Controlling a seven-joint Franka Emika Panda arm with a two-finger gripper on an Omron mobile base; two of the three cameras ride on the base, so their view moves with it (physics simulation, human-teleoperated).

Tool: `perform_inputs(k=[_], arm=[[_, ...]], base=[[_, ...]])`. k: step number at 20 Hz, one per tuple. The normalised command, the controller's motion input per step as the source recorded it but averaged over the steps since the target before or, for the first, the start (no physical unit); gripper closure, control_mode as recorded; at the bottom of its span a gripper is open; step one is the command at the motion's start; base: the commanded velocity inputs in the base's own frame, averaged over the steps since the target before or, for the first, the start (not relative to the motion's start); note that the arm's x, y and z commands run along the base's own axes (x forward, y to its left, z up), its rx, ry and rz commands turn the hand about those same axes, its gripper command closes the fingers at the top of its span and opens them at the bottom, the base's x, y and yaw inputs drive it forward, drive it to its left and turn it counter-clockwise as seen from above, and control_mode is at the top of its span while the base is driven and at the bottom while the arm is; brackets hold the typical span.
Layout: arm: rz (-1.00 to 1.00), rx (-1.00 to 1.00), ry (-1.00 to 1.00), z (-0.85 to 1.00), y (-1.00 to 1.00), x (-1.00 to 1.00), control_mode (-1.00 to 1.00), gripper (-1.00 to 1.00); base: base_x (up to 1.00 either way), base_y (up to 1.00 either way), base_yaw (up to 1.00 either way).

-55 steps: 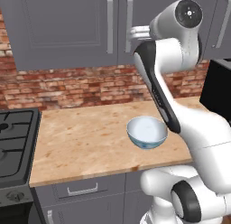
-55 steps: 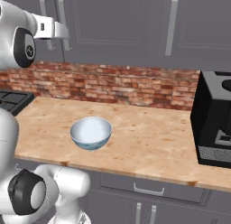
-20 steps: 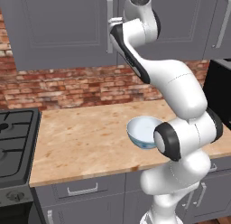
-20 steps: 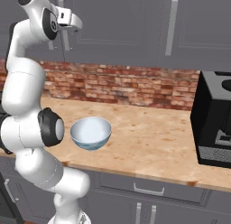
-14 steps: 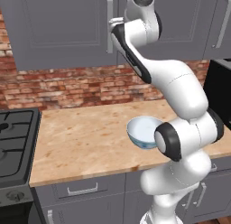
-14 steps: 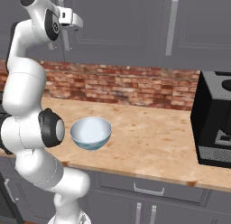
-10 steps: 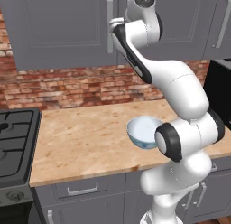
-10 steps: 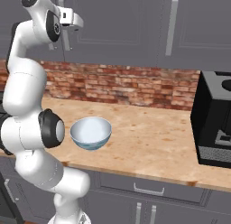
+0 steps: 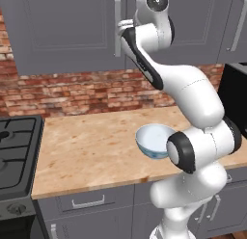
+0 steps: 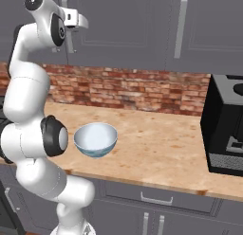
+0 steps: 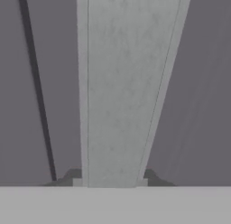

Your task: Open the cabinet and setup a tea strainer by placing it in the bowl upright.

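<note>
The cabinet (image 9: 62, 31) is closed, its grey door reaching up from the brick wall. My gripper (image 9: 123, 25) is raised to the door's long vertical silver handle (image 9: 117, 27) and is shut on it. The hand view looks straight along that handle (image 11: 122, 92), with a dark fingertip (image 11: 72, 177) pressed to each side of the bar. From the right base view the gripper (image 10: 75, 18) sits at the same handle (image 10: 69, 32). The white bowl (image 9: 153, 139) stands empty on the wooden counter beside my arm, and appears again (image 10: 95, 139). The tea strainer is hidden.
A black stove (image 9: 14, 146) borders the counter (image 9: 87, 151) on the left. A black coffee machine (image 10: 228, 130) stands at the right end. Another cabinet door with a silver handle (image 10: 179, 32) hangs further right. Grey drawers (image 9: 87, 204) run below the counter.
The fingers have shut on the cabinet handle within the last half second. The arm has hardly moved, and the bowl stays where it was.
</note>
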Motion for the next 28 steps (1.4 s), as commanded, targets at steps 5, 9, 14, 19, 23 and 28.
perform_inputs(k=[5,9,14,19,23,28], arm=[[0.01,0.0,0.0,0.0,0.0,0.17,-1.0,1.0],[0.0,0.01,0.0,-0.04,-0.43,-0.04,-1.0,1.0],[-0.01,0.1,0.0,0.03,-0.29,-0.87,-1.0,1.0],[0.0,0.28,0.0,0.16,-0.63,-1.0,-1.0,1.0],[0.0,0.36,0.0,0.11,-0.91,-1.0,-1.0,1.0],[0.03,0.34,0.0,0.04,-1.0,-1.0,-1.0,1.0]], base=[[0.0,0.0,0.0],[0.0,0.0,0.0],[0.0,0.0,0.0],[0.0,0.0,0.0],[0.0,0.0,0.0],[0.0,0.0,0.0]])
